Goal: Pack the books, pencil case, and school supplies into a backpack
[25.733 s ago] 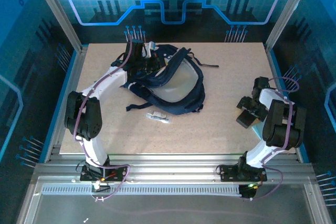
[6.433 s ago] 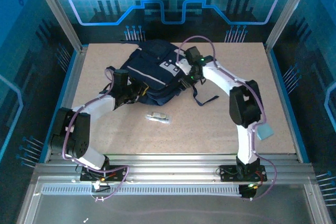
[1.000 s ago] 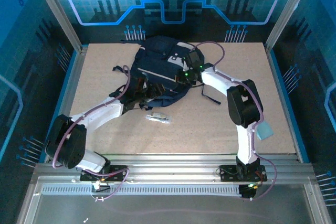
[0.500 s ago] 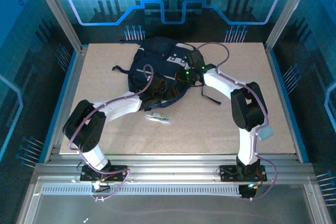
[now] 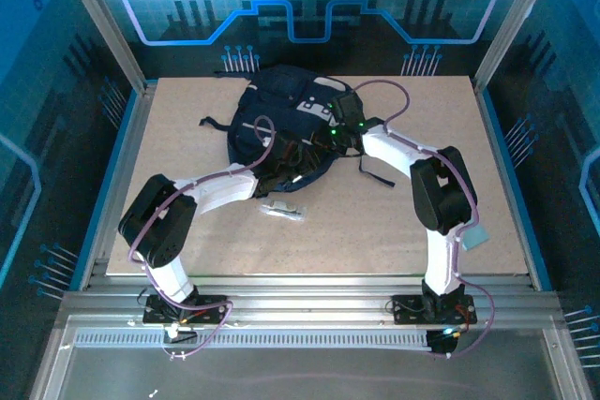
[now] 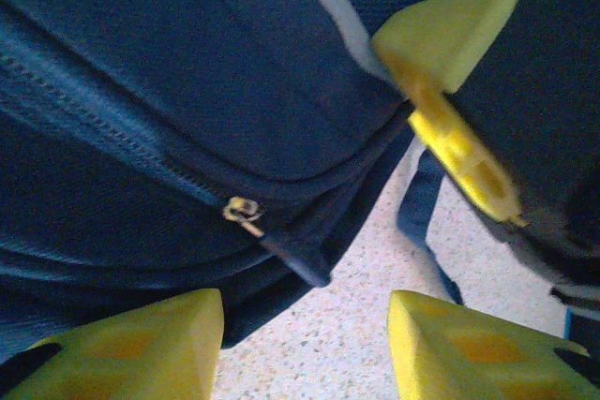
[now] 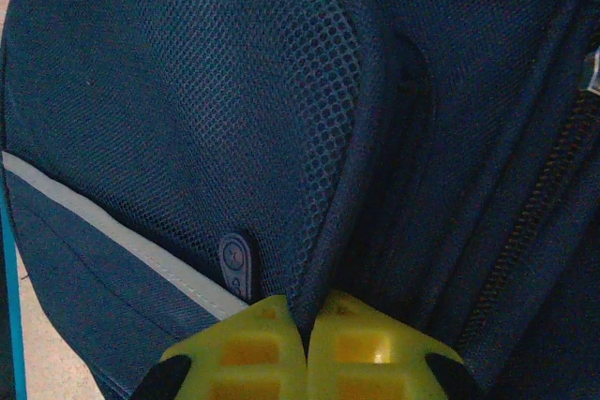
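Supplies (image 5: 282,209) are lying just in front of the backpack (image 5: 286,124), apart from it. Left gripper (image 6: 305,297), at the backpack's near edge, is standing half-wide on nothing; its wrist view is showing a zipper pull (image 6: 246,212) just ahead. Right gripper (image 7: 306,314) is pinching the backpack's mesh pocket (image 7: 187,119) seam, as its wrist view is showing up close.

The backpack (image 5: 281,119) lies at the far middle of the table (image 5: 394,222), navy with a pale stripe, and a dark strap (image 5: 375,173) trails off its right side. The left gripper (image 5: 292,162) is at its near edge, with the arm stretched in from the near left. The right gripper (image 5: 330,141) is at its right side, near the left one. A pale oblong (image 5: 281,210) lies on the table just in front of the backpack, apart from both grippers
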Robot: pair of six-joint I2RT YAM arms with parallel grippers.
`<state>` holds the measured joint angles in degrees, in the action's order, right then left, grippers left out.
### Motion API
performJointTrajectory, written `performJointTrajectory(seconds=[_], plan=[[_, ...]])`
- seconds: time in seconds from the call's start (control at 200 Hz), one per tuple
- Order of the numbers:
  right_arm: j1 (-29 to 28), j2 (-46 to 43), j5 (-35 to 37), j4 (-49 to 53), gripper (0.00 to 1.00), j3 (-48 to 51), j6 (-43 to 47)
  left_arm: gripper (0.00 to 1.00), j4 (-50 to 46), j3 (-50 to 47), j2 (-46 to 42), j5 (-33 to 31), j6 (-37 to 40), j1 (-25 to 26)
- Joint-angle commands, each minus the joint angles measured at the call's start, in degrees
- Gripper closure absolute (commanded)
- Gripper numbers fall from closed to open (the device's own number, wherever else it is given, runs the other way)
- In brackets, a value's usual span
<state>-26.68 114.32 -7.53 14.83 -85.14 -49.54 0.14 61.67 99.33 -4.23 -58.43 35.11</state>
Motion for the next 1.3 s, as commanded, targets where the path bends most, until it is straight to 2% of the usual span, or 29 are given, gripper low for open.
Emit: performJointTrajectory(seconds=[0.0,0.355,0.54,0.615,0.77,0.981,1.066,1.141,1.296], plan=[[-1.2,-2.4,-1.7,-3.6,1.00,0.9,-0.3,0.49,2.9,-0.9,-1.7,0.7,-3.4,0.4],[-1.2,-3.7,-2.8,-5.5,1.00,2.9,-1.0,0.50,3.9,-0.9,3.5,-1.0,-4.8,0.1],[-0.8,-4.3,-3.3,-6.5,1.00,3.4,-1.4,0.47,3.2,-1.9,4.5,-2.2,-5.9,-0.1],[-0.9,-4.6,-4.0,-7.2,1.00,3.8,-1.7,0.47,3.2,-1.8,5.6,-4.1,-5.7,-1.0],[-0.9,-6.2,-4.3,-8.9,1.00,6.1,-2.4,0.50,5.6,-0.9,9.1,-2.7,-6.9,-3.7],[0.2,-7.5,-3.7,-9.7,1.00,8.0,-2.4,0.64,4.0,-1.5,8.3,-3.4,-3.0,-3.9],[0.6,-7.8,-3.1,-9.4,1.00,7.7,-1.6,0.81,3.9,-2.6,7.3,-2.9,-1.6,-4.2],[1.1,-7.5,-2.7,-8.1,1.00,7.1,-0.4,0.91,2.7,-3.3,6.0,-2.7,1.0,-4.4],[2.3,-7.8,-2.2,-6.4,1.00,6.5,1.8,0.95,-4.7,-1.9,2.4,-2.9,10.1,-5.1]])
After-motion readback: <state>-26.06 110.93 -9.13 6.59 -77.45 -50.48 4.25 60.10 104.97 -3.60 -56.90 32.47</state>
